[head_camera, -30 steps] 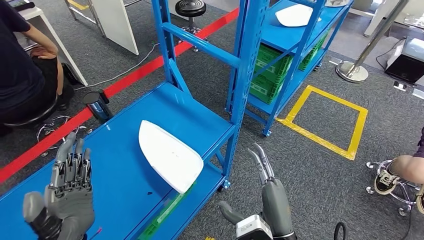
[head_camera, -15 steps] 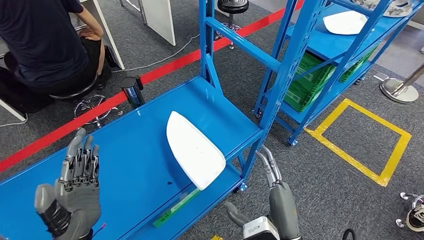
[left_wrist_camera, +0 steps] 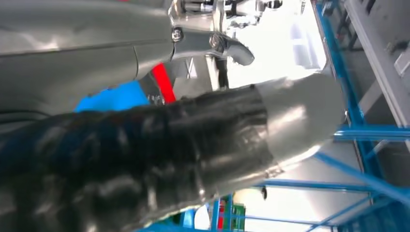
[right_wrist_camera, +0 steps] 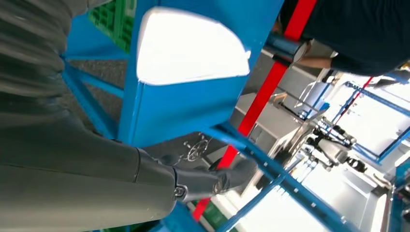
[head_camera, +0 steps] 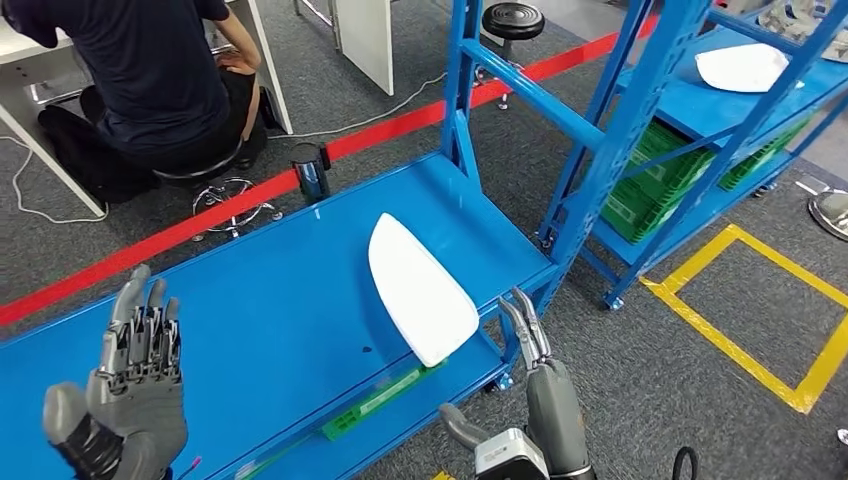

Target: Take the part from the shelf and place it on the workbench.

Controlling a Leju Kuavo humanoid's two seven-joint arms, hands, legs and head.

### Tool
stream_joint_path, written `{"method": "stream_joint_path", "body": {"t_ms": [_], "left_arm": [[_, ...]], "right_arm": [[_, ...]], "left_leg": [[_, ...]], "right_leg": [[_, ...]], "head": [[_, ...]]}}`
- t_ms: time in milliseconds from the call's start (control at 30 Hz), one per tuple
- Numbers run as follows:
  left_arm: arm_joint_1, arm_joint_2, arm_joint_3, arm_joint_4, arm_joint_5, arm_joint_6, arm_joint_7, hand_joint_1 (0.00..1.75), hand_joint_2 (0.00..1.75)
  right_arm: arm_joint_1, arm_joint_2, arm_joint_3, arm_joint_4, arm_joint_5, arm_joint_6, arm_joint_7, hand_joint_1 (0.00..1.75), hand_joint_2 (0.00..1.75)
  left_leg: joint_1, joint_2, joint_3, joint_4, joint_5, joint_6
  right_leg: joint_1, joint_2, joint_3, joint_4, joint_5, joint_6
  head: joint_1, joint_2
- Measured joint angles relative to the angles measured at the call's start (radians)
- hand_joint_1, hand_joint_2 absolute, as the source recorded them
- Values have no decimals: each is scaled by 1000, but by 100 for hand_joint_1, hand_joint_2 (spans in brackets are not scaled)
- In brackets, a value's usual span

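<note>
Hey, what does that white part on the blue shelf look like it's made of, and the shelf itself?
The white part looks like moulded plastic, though painted sheet metal is possible: smooth, evenly white, thin at the edge, gently curved. The blue shelf looks like painted or powder-coated steel: its glossy deck shows soft reflections, and its uprights are slotted.

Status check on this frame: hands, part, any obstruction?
Left hand open, raised over the shelf. Right hand open, beside shelf edge. White part on shelf, untouched. Blue upright stands close by.
</note>
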Motion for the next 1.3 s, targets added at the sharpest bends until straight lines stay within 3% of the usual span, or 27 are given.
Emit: {"method": "stream_joint_path", "body": {"t_ms": [33, 100, 200, 233, 267, 300, 333, 400, 467, 533, 567, 633, 700, 733, 800, 867, 933, 967, 1000, 1067, 1133, 1200, 1233, 1300], "left_arm": [[1, 0, 0, 0, -1, 0, 0, 0, 0], [2, 0, 0, 0, -2, 0, 0, 0, 0], [3, 0, 0, 0, -3, -1, 0, 0, 0], [3, 0, 0, 1, -3, -1, 0, 0, 0], [4, 0, 0, 2, -3, -1, 0, 0, 0], [4, 0, 0, 2, -3, -1, 0, 0, 0], [4, 0, 0, 3, -3, -1, 0, 0, 0], [4, 0, 0, 4, -3, -1, 0, 0, 0], [4, 0, 0, 4, -3, -1, 0, 0, 0], [5, 0, -1, 4, -3, -1, -1, 0, 0], [7, 0, -1, 4, -4, -1, -1, 0, 0], [7, 0, -1, 4, -4, -1, -1, 0, 0], [5, 0, -2, 4, -4, 0, -1, 0, 0], [6, 0, -2, 5, -4, 0, -1, 0, 0], [6, 0, -2, 6, -4, 0, -1, 0, 0], [6, 0, -2, 7, -5, 1, -1, 0, 0], [5, 0, -2, 7, -6, 1, -1, 0, 0], [5, 0, -2, 7, -6, 1, -2, 0, 0], [5, 0, -2, 6, -7, 1, -2, 0, 0], [6, 0, -3, 6, -7, 1, -3, 0, 0], [7, 0, -3, 6, -8, 3, -4, 0, 0], [6, 0, -3, 6, -8, 5, -4, 0, 0], [6, -1, -3, 7, -9, 6, -3, 0, 0], [7, -1, -4, 8, -10, 9, -2, 0, 0]], "right_arm": [[0, 0, 0, -1, 0, 0, 0, 0, 175], [0, -1, 0, -3, 0, 0, 0, 0, 175], [2, -2, 1, -4, 1, -1, 0, 0, 175], [3, -2, 1, -4, 1, -1, 0, 0, 175], [4, -3, 2, -4, 1, -1, 1, 0, 175], [4, -3, 2, -4, 1, -1, 1, 0, 175], [4, -4, 3, -4, 1, -1, 1, 0, 175], [4, -4, 4, -4, 1, -1, 2, 0, 175], [3, -5, 4, -4, 1, -2, 2, 0, 175], [3, -5, 4, -4, 1, -2, 2, 0, 175], [2, -5, 4, -4, 1, -2, 2, 0, 175], [0, -5, 4, -4, 1, -2, 2, 0, 175], [1, -5, 4, -4, 1, -2, 2, 0, 175], [2, -5, 4, -4, 1, -2, 2, 0, 175], [2, -5, 4, -3, 1, -2, 2, 0, 175], [2, -5, 4, -3, 1, -2, 2, 0, 175], [2, -5, 5, -3, 1, -2, 2, 0, 175], [2, -5, 5, -3, 1, -2, 2, 0, 175], [2, -5, 5, -3, 1, -2, 2, 0, 175], [1, -5, 6, -3, 1, -2, 2, 0, 175], [1, -5, 6, -3, 1, -3, 2, 0, 87], [3, -6, 6, -3, -6, -3, 0, 0, 0], [4, -6, 7, -3, -15, -3, -5, 0, 0], [8, -6, 7, -3, -33, -3, -14, 0, 0]], "left_leg": [[1, -9, 3, -2, 4, 7], [6, -25, 7, -6, 14, 19], [10, -50, 2, -8, 25, 28], [9, -59, -1, -8, 27, 28], [8, -70, -3, -7, 28, 29], [8, -82, -4, -7, 28, 28], [8, -95, -4, -6, 29, 28], [7, -118, -6, -3, 30, 23], [8, -138, -18, 2, 34, 11], [13, -157, -31, 2, 42, -5], [14, -155, -38, 3, 42, -11], [12, -118, -63, 45, 12, -20], [10, -71, -117, 161, -52, -24], [11, -62, -144, 225, -79, -25], [11, -56, -160, 276, -87, -26], [9, -42, -99, 185, -40, -20], [1, 3, -20, 53, -8, -8], [-3, 18, 2, 14, -4, -2], [-7, 25, 9, -3, -6, 3], [-8, 4, 10, -6, 1, 13], [-3, -13, 16, -14, 13, 24], [1, -27, 15, -18, 21, 31], [1, -34, 12, -18, 23, 33], [1, -45, 9, -16, 24, 34]], "right_leg": [[-1, -7, -1, -1, 0, 6], [-3, 10, -16, 25, -23, 18], [-7, 66, -87, 189, -116, 28], [-8, 72, -112, 248, -137, 29], [-8, 75, -125, 277, -138, 29], [-8, 77, -125, 274, -122, 28], [-8, 81, -108, 234, -89, 25], [-10, 119, -54, 104, -23, 14], [-11, 152, -17, 21, -5, 5], [-9, 144, -10, 8, -8, -3], [-9, 135, -10, 6, -4, -9], [-12, 114, -8, -3, 3, -21], [-9, 92, -10, -5, 5, -28], [-7, 80, -12, -5, 6, -30], [-4, 58, -14, -4, 6, -32], [-1, 37, -15, -2, 6, -31], [3, 20, -14, 2, 5, -27], [4, 12, -13, 4, 4, -22], [5, 4, -12, 5, 3, -17], [4, -9, -11, 5, 3, -5], [2, 15, -26, 33, -21, 10], [-2, 59, -68, 132, -83, 20], [-4, 70, -94, 198, -114, 23], [-6, 77, -128, 281, -141, 25]], "head": [[1, 0], [6, 0], [25, 0], [29, 0], [33, 0], [36, 0], [39, 0], [43, 0], [44, 0], [45, 0], [45, 0], [33, 0], [12, 0], [4, 0], [-4, 0], [-11, 0], [-17, 0], [-18, 0], [-18, 0], [-15, 0], [-10, 0], [3, 0], [10, 0], [17, 0]]}}
